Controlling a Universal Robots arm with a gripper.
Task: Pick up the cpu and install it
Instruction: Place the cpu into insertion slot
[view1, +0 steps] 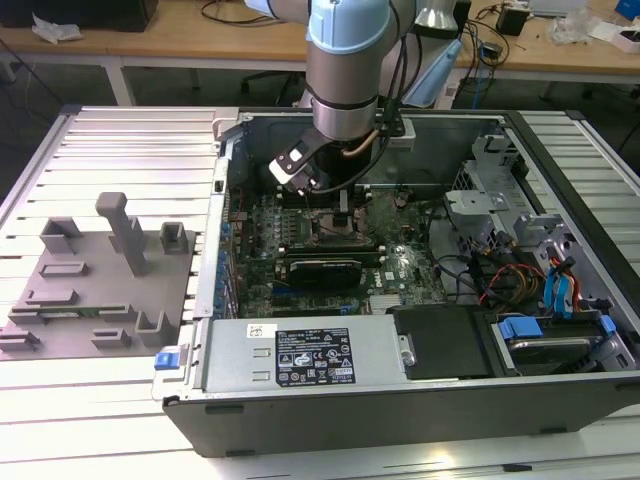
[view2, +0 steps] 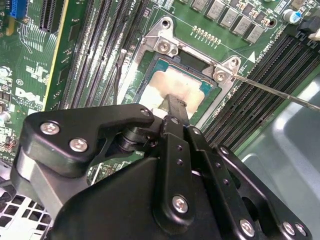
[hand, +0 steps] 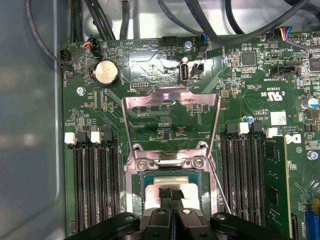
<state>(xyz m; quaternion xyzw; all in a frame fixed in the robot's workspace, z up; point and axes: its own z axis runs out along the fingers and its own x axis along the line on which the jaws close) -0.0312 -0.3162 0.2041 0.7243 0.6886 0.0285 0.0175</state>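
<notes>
End effector (hand: 171, 196) fingers look pressed together, gripping nothing, with the tip over the middle of the cpu (hand: 189, 190). I judge the cpu seated inside the socket (hand: 136, 164) edges. Beyond it, the hinged retention frame (hand: 170, 98) stands open, not yet clamped.

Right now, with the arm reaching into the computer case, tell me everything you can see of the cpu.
The cpu is a small flat square chip with a pale silvery metal top, dulled by a smeared patch, and a thin green rim at its corners. It lies level inside the square metal socket frame on the green motherboard, between rows of memory slots. The socket's hinged cover plate is swung open. The claw tip is on or just above its top; contact cannot be told.
</notes>
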